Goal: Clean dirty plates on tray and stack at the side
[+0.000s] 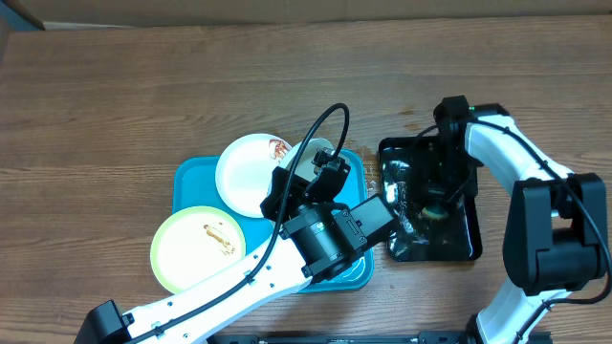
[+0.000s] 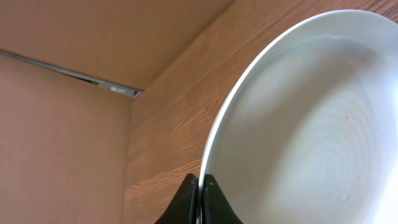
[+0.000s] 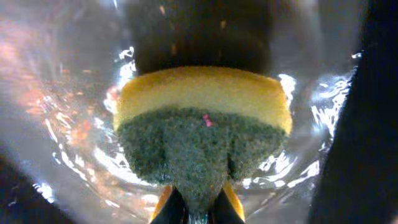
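Pinching a white plate (image 2: 311, 124) by its rim in my left hand (image 2: 199, 186), over the upper-right corner of the turquoise tray (image 1: 186, 182), I clench my right hand (image 3: 198, 205) on the sponge (image 3: 205, 118) in the black tray (image 1: 459, 244) at right. Next, I judge: bring sponge to plate and wipe.

At the black left fingers (image 2: 186, 202), the white plate (image 2: 311, 124) shows faint concentric rings. Between the right fingers (image 3: 171, 208), the sponge (image 3: 205, 93) is yellow above, dark green below, on a glossy black tray (image 3: 56, 81). The turquoise tray (image 1: 191, 182) carries a yellow-green plate (image 1: 182, 256) streaked brown-red. The surface (image 1: 143, 86) is brown wood-grain.
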### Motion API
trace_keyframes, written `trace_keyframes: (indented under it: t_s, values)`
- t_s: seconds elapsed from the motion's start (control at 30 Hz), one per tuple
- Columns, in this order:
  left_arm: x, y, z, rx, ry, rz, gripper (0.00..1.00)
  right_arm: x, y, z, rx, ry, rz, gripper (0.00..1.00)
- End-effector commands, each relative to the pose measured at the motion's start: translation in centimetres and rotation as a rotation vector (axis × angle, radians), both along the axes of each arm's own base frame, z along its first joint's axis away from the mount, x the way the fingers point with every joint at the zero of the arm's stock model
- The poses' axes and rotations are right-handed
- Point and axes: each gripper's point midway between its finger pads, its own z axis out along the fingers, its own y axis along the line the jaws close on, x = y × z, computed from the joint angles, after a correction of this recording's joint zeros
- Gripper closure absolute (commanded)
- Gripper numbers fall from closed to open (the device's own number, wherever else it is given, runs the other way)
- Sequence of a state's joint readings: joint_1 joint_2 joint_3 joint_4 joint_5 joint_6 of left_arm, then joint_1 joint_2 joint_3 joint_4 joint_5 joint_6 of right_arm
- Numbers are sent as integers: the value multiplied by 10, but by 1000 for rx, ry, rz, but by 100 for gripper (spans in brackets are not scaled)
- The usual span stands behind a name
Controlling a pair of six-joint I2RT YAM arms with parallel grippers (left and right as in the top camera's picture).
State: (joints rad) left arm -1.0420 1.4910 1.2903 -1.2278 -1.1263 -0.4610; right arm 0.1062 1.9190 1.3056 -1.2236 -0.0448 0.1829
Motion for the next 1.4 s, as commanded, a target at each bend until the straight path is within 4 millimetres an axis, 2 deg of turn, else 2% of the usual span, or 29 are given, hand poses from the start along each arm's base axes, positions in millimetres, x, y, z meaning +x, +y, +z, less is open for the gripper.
trace_keyframes:
  t_s: [0.0, 0.07, 0.13, 0.27, 0.47, 0.67, 0.73, 0.87, 0.9, 0.97, 1.0, 1.03, 1.1, 1.13, 1.17, 1.2, 1.23, 1.3, 1.37]
  values:
    - [1, 0, 14, -33, -47, 8, 96, 26, 4, 43, 12, -96, 4, 96]
    - [1, 0, 14, -35, -47, 9, 96, 24, 4, 58, 13, -108, 3, 95]
    - [1, 0, 14, -42, -51, 13, 96, 20, 3, 65, 13, -109, 3, 93]
    - [1, 0, 14, -48, -55, 16, 96, 11, 2, 64, 5, -77, 4, 93]
    - [2, 2, 14, -46, -53, 22, 96, -4, 0, 48, 0, -24, 2, 90]
    - [2, 4, 13, -44, -52, 27, 96, -16, -1, 17, -2, -12, 0, 84]
    - [2, 4, 13, -44, -52, 27, 96, -19, -2, 6, -2, -13, -1, 78]
    - [2, 4, 13, -44, -52, 27, 96, -25, -2, -9, -8, -14, -30, 59]
    - [2, 4, 13, -44, -51, 27, 96, -26, -2, -11, -9, -14, -38, 48]
    - [2, 4, 13, -45, -51, 27, 96, -27, -2, -14, -10, -15, -46, 13]
    - [2, 4, 13, -45, -51, 27, 96, -26, -2, -14, -10, -20, -45, 2]
    - [2, 4, 13, -45, -51, 27, 96, -24, -2, -15, -9, -27, -45, 0]
    - [2, 4, 13, -45, -51, 27, 96, -22, -2, -15, -8, -37, -45, 0]
    - [2, 4, 13, -46, -49, 27, 96, -20, -2, -15, -7, -42, -46, 10]
    - [2, 3, 12, -50, -43, 26, 96, -20, -2, -16, -6, -45, -46, 34]
    - [1, 3, 10, -56, -34, 25, 96, -19, -2, -16, -6, -47, -46, 73]
    - [1, 2, 7, -65, -19, 24, 96, -19, -2, -16, -6, -46, -46, 96]
    - [1, 3, 2, -84, 9, 32, 96, -19, -1, -16, -4, -48, -46, 96]
    - [5, 11, 1, -95, 17, 62, 96, -19, -1, -15, -2, -47, -46, 83]
